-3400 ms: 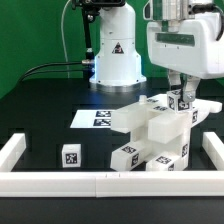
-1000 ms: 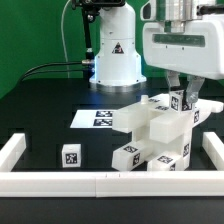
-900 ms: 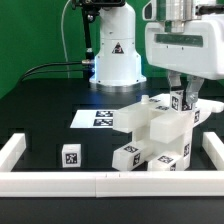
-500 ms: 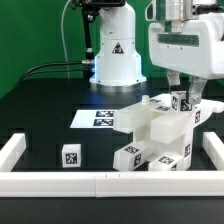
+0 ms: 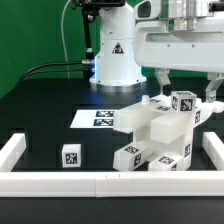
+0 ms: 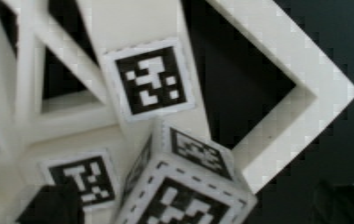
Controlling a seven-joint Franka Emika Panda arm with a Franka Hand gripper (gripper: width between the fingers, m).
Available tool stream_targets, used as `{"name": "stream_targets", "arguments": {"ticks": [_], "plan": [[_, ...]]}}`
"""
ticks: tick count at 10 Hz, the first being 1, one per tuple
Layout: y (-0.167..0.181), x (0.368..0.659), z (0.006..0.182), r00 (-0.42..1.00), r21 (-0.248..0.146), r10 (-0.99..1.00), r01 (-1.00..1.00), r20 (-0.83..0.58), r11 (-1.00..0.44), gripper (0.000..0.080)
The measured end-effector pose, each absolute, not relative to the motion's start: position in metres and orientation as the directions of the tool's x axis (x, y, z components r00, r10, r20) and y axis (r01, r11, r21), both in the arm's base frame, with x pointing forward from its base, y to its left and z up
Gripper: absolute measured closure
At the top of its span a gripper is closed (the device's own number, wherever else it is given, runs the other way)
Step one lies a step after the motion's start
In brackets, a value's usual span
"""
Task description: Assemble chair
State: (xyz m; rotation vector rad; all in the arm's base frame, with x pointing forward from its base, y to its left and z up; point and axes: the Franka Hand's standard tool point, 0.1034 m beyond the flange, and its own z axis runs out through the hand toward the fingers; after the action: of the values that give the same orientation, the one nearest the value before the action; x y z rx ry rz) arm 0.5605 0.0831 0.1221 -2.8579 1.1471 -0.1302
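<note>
The partly built white chair (image 5: 152,135) stands at the exterior view's right, a cluster of blocky parts with black-and-white tags. Its topmost tagged block (image 5: 183,102) sticks up at the back right. My gripper (image 5: 187,88) hangs just above that block, open, one finger (image 5: 163,78) on each side and clear of it. The wrist view looks down on the same tagged block (image 6: 192,185) and white chair bars (image 6: 245,60) with a tag (image 6: 151,80); my fingertips show dark at the bottom left and right there.
A small loose tagged cube (image 5: 70,155) lies at the front left. The marker board (image 5: 98,118) lies flat behind the chair. A white border rail (image 5: 100,181) runs along the front, with side rails left (image 5: 12,150) and right (image 5: 214,150). The robot base (image 5: 117,60) stands behind.
My fingers have spread apart and let go of the chair's top tagged block. The hand has moved slightly sideways. The chair parts have stayed in place.
</note>
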Motion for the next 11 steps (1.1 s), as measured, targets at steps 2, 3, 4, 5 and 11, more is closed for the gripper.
{"name": "stream_targets", "arguments": {"ticks": [2, 3, 4, 5, 11], "plan": [[0.0782, 0.5611, 0.1219, 0.900, -0.061, -0.428, -0.424, 0.082, -0.903, 0.0151], [0.0769, 0.5607, 0.1202, 0.957, -0.035, -0.274, -0.271, 0.093, -0.962, 0.0151], [0.0774, 0.5600, 0.1194, 0.967, -0.027, -0.237, -0.236, 0.094, -0.971, 0.0151], [0.0770, 0.5602, 0.1195, 0.958, -0.030, -0.272, -0.270, 0.093, -0.962, 0.0151], [0.0771, 0.5602, 0.1194, 0.849, -0.055, -0.522, -0.519, 0.081, -0.853, 0.0519]]}}
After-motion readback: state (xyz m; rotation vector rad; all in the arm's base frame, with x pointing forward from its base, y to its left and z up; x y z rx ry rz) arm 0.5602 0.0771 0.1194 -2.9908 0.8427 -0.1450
